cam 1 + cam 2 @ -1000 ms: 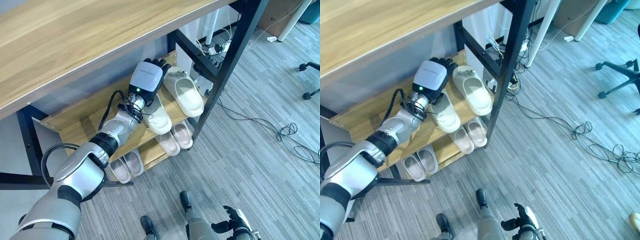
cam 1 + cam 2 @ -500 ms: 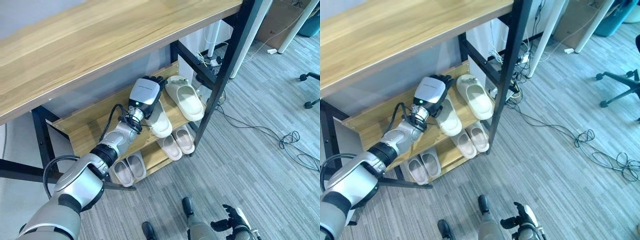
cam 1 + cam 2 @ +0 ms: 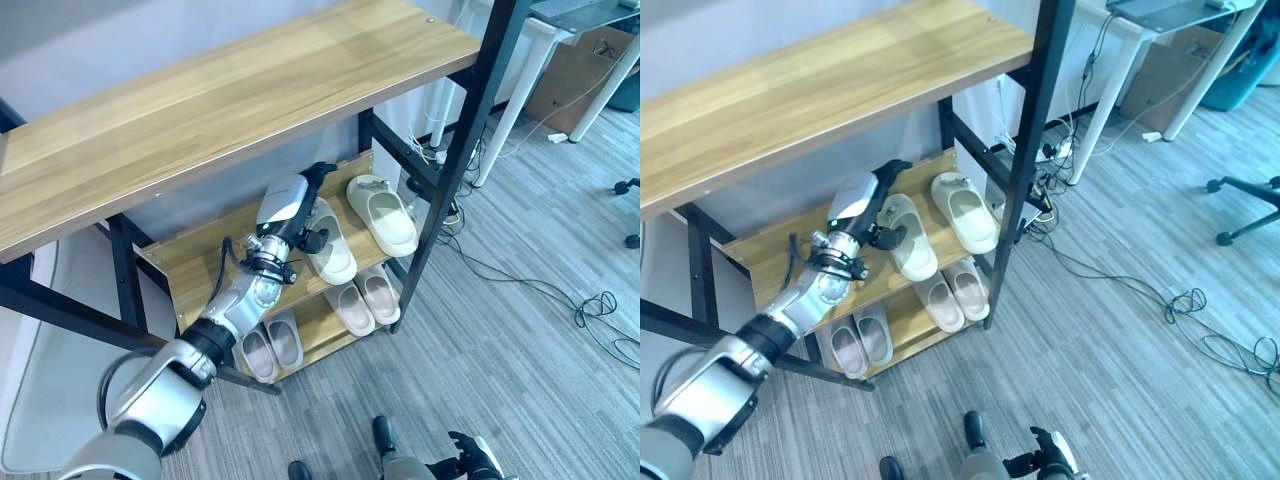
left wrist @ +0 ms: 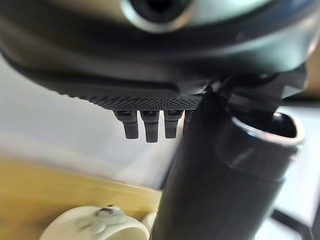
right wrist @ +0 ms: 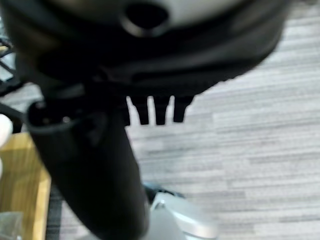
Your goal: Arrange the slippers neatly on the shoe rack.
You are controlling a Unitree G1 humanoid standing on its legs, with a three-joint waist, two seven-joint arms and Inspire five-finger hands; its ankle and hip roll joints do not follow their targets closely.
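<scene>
Two cream slippers lie side by side on the shoe rack's middle shelf (image 3: 195, 270): the left one (image 3: 333, 245) and the right one (image 3: 388, 210), toes toward the back. My left hand (image 3: 288, 205) stands on edge at the left slipper's left side, open. Its fingers (image 3: 320, 172) point toward the back of the shelf, and its thumb (image 3: 316, 239) is against the slipper's side. The left wrist view looks past the hand (image 4: 150, 75) to a slipper's cream rim (image 4: 95, 227). My right hand (image 3: 470, 465) hangs low over the floor, open (image 5: 150, 60).
Two smaller pairs of slippers sit on the bottom shelf, one at the right (image 3: 365, 298) and one at the left (image 3: 268, 345). A black post (image 3: 455, 150) frames the rack's right side. Cables (image 3: 600, 310) trail on the grey carpet, and a chair base (image 3: 1250, 190) stands at the far right.
The camera has pulled back, so more of the rack shows. My left hand has turned from lying flat over the left slipper's toe to standing on edge beside it.
</scene>
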